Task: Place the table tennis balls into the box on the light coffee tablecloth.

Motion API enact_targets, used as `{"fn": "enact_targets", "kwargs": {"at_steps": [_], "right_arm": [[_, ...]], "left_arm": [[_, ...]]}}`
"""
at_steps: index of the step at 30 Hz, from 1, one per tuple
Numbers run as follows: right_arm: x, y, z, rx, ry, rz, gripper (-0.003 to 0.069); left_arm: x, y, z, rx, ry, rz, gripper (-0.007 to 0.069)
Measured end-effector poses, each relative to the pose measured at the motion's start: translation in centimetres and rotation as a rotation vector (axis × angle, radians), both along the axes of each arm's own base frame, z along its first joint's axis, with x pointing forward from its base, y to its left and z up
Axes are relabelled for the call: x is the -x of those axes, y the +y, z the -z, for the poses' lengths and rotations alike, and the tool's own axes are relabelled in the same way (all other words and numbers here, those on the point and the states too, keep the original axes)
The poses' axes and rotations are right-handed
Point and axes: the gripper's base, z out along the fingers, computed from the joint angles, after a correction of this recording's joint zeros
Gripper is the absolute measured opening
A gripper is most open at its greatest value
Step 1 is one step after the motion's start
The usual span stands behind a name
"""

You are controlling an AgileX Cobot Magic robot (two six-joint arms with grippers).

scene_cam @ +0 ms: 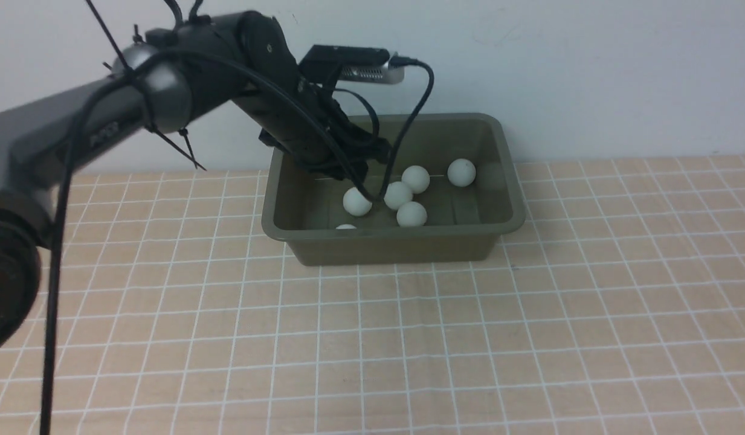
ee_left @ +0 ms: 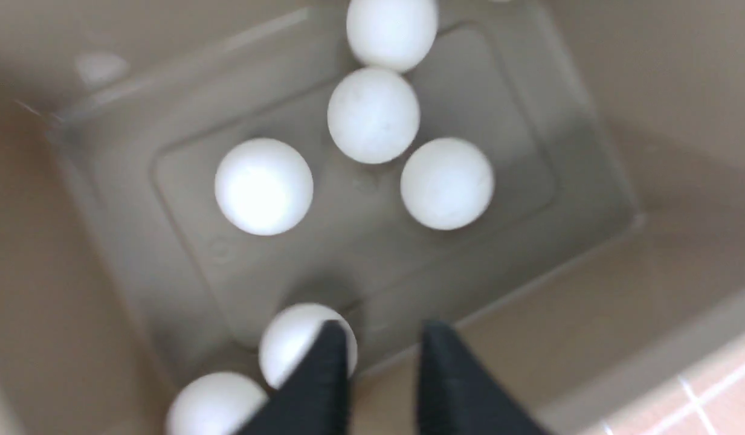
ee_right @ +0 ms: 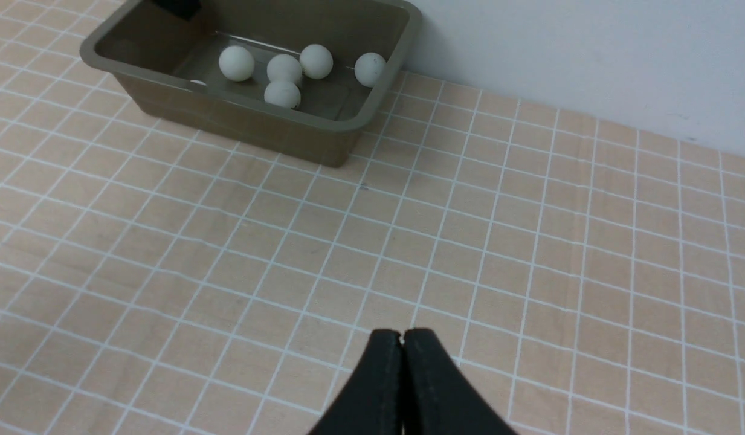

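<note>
Left fingers [ee_left: 381,362] apart, empty, over balls [ee_left: 372,115] in box [scene_cam: 505,181]; right fingers [ee_right: 402,344] together

I see the olive-green box [scene_cam: 505,199] sitting upright on the light coffee tablecloth [scene_cam: 408,338] near the wall. White table tennis balls [scene_cam: 412,214] lie loose on its floor, three clustered mid-box.

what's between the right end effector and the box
Only bare light coffee tablecloth lies between the right end effector and the box, as the right wrist view shows.
</note>
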Motion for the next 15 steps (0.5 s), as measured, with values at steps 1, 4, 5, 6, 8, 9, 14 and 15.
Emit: {"fn": "enact_targets", "kwargs": {"at_steps": [1,4,5,6,8,9,14,15], "right_arm": [[0.0,-0.1,0.0,0.009,-0.002,0.0,-0.0018],[-0.1,-0.4,0.0,0.048,-0.009,0.0,-0.0018],[-0.1,-0.6,0.0,0.057,-0.011,0.006,-0.0018],[-0.1,-0.7,0.0,0.065,-0.013,0.018,-0.0018],[-0.1,-1.0,-0.1,0.069,-0.033,0.039,-0.0018],[-0.1,-1.1,-0.3,0.07,-0.053,0.048,-0.0018],[0.2,-1.7,-0.2,0.079,-0.209,0.097,-0.0018],[0.3,-1.8,-0.2,0.078,-0.216,0.098,-0.0018]], "left_arm": [[0.4,0.2,-0.9,-0.003,-0.014,0.003,0.0002],[2.5,1.1,-5.4,-0.011,-0.087,0.015,-0.0055],[3.3,1.5,-6.6,-0.012,-0.11,0.018,-0.0063],[4.5,2.0,-8.4,-0.01,-0.147,0.018,-0.0068],[6.9,3.0,-11.0,-0.007,-0.206,0.017,-0.0069],[7.6,3.3,-11.6,-0.005,-0.221,0.017,-0.0069],[14.8,6.1,-13.8,-0.003,-0.298,0.009,-0.0069],[15.0,6.2,-13.8,-0.003,-0.3,0.01,-0.0069]]}}
